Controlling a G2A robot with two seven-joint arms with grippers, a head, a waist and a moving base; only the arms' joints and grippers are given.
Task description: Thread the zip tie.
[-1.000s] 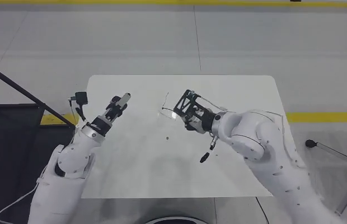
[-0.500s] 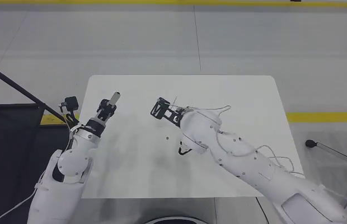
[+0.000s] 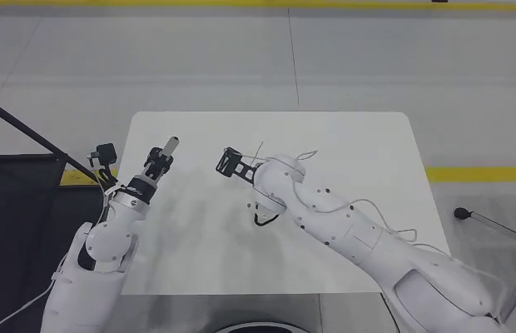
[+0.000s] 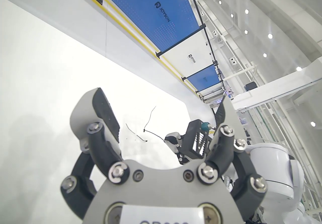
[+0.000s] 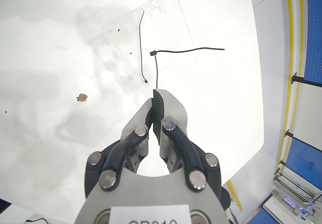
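At the left of the counter (image 3: 358, 137), the left tool (image 4: 161, 95) hangs raised, its jaws spread wide and holding nothing. Toward the middle, the right tool (image 5: 154, 91) is closed tight on a black zip tie (image 5: 156, 69), pinching one end of the strap. The tie's head stands a little way out from the grip, and a further length runs on from it at an angle, above the counter. I cannot tell whether that length has passed through the head. Near it, a second tie (image 5: 140, 46) lies on a clear sheet (image 5: 173, 21). The step looks like lowering the held tie to let it go. The left tool should stay open and back while the right tool lowers and releases the tie, with both tools clear of the loose tie.
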